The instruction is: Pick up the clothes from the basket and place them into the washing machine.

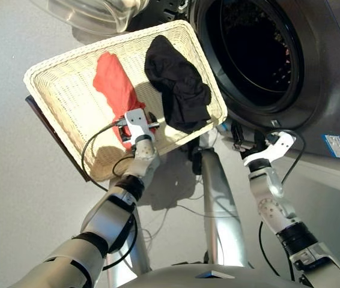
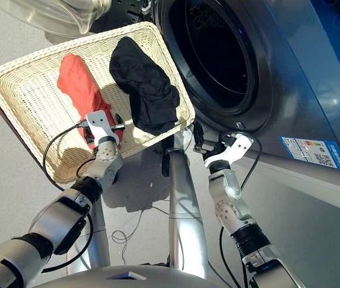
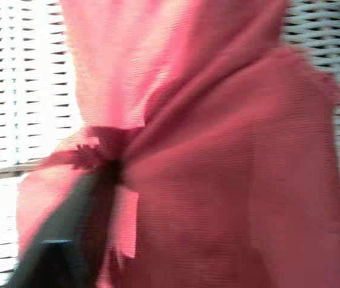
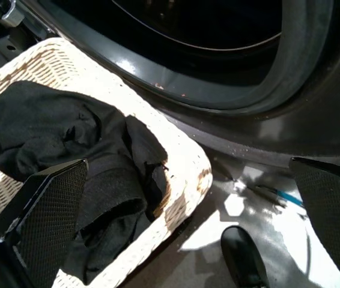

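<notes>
The cream wicker basket [image 1: 56,63] lies tilted beside the washing machine [image 1: 320,90], whose round drum opening [image 1: 254,48] stands uncovered. A red-orange garment [image 1: 113,81] lies in the basket's middle and a black garment [image 1: 179,84] lies at the end nearest the machine. My left gripper [image 1: 133,127] is down on the near end of the red-orange garment. In the left wrist view the cloth [image 3: 218,150] bunches into a pinch at the finger [image 3: 80,228]. My right gripper [image 1: 246,142] hangs open under the porthole, just past the basket's corner, with nothing in it.
The machine's glass door [image 1: 92,12] is swung open at the top left, above the basket. A dark flat board [image 1: 53,133] sticks out under the basket's left edge. Black cables [image 1: 95,144] loop from my left wrist. Grey floor lies to the left.
</notes>
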Available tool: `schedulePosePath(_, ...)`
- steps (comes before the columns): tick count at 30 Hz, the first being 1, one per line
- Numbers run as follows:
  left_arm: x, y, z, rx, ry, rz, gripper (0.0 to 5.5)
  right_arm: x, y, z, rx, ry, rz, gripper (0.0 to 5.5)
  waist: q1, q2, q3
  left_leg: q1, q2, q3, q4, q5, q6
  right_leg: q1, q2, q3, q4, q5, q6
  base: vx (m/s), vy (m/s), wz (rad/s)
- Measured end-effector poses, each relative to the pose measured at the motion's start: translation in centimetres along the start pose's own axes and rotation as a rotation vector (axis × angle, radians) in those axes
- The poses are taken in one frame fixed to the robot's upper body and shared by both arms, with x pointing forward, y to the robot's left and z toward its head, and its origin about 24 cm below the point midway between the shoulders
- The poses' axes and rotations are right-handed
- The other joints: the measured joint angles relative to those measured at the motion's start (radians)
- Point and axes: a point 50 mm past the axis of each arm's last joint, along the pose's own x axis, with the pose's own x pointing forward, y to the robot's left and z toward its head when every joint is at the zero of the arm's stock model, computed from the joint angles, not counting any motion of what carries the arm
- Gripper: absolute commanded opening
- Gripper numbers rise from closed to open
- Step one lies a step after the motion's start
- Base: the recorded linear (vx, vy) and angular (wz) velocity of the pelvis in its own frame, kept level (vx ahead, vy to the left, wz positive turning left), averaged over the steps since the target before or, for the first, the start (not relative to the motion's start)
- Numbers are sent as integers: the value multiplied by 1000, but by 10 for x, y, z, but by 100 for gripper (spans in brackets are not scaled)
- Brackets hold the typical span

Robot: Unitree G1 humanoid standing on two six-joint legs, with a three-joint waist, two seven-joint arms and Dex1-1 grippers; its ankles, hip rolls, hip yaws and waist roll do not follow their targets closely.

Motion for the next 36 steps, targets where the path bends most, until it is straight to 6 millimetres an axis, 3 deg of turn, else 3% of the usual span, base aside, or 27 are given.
schedulePosePath(16, -2, 4, 6, -75, -29, -36, 0, 1, 1, 1, 0, -3, 3, 550, 0, -7, 4, 0, -2, 1, -10, 2, 4, 2, -1, -1, -16, 0, 0, 0, 0, 0)
schedulePosePath(21, -12, 19, 19, -107, -128, -100, 0, 6, 3, 12, -45, -60, 7, 550, 6, -17, 28, 2, -2, 1, -6, 1, 2, -1, -5, 0, 2, 0, 0, 0, 0, 0)
schedulePosePath(22, -18, 18, 25, -121, -165, -135, 0, 9, 4, 18, -103, -91, 9, 550, -1, -18, 38, 5, -3, 2, -5, 1, 2, -1, -8, 0, 5, 1, -1, 0, 0, 0)
schedulePosePath(24, -28, 24, 31, -129, -219, -198, 0, 12, 3, 36, -297, -159, 21, 550, 15, -8, 53, 7, -11, 2, -4, 0, 1, -2, -18, -1, 16, 1, -2, 0, 0, 0)
schedulePosePath(25, -32, 32, 32, -114, -244, -218, 0, 14, 3, 46, -399, -199, 26, 550, 34, -2, 57, 8, -12, 2, -6, 0, 0, -2, -19, 0, 18, 2, -3, 0, 0, 0)
schedulePosePath(28, -47, 46, 42, -107, -312, -325, 0, 19, 6, 77, -851, -341, 67, 550, 58, 12, 66, 10, -16, 1, -4, -2, -2, -3, -21, 1, 28, 3, -4, 0, 0, 0)
schedulePosePath(31, -57, 61, 54, -92, -377, -392, 0, 23, 14, 90, -1229, -443, 113, 550, 83, 15, 65, 10, -17, 0, -4, -3, -5, -4, -25, 0, 36, 3, -4, 0, 0, 0)
schedulePosePath(36, -72, 63, 78, -59, -480, -545, 0, 38, 41, 114, -1519, -646, 202, 550, 124, 37, 54, 8, -22, -2, -7, -3, -5, -5, -31, -2, 37, 3, -4, 0, 0, 0)
